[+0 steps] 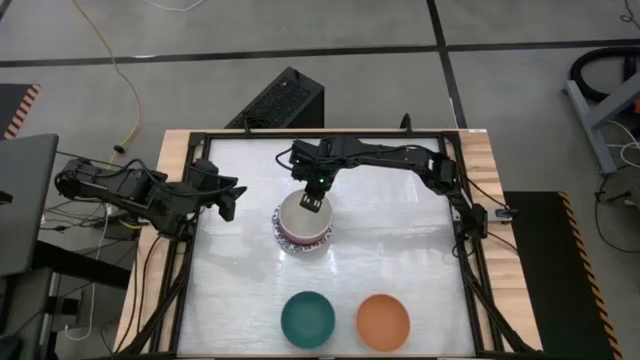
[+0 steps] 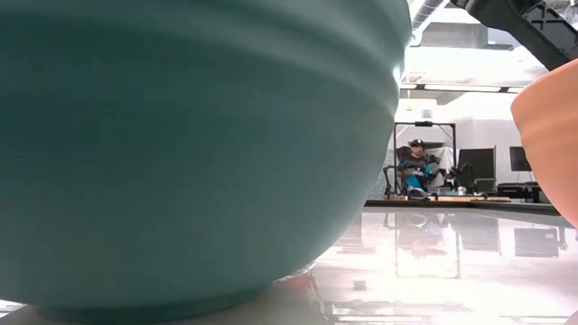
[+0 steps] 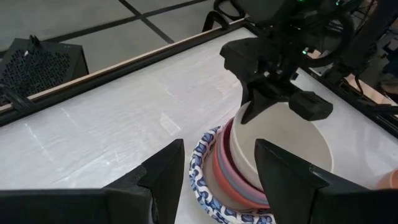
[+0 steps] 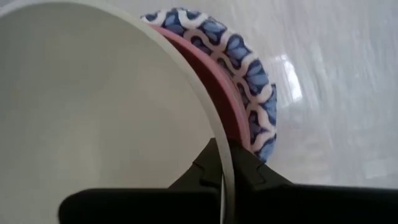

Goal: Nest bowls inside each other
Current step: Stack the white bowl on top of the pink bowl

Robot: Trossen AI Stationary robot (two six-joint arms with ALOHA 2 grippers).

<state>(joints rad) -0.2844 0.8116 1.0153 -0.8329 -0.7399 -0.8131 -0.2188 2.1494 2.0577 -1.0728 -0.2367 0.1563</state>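
A cream bowl (image 1: 303, 219) (image 4: 93, 112) sits in the top of a stack of bowls (image 1: 300, 240) at the table's middle. In that stack I see pink and red rims (image 3: 224, 171) above a blue-patterned rim (image 3: 200, 167) (image 4: 249, 62) at the bottom. My right gripper (image 1: 312, 203) (image 4: 225, 180) is shut on the cream bowl. My left gripper (image 1: 232, 200) (image 3: 221, 155) stands open, left of the stack and clear of it. A green bowl (image 1: 307, 319) (image 2: 181, 135) and an orange bowl (image 1: 383, 321) (image 2: 551, 135) rest on their bases near the front edge. My right gripper pinches the cream bowl's rim (image 4: 222, 149) on its far side, one finger inside the bowl and one outside. The fingers slant down from above and from the far side. The bowl stands mouth up inside the pink bowl, rising well above the stack's rims (image 3: 283, 149).
A black frame (image 1: 190, 140) runs around the white table top. A dark box (image 1: 285, 100) lies on the floor beyond the far edge. Bare table top lies between the stack and the two front bowls. A seated person (image 2: 415, 171) shows far off in the room.
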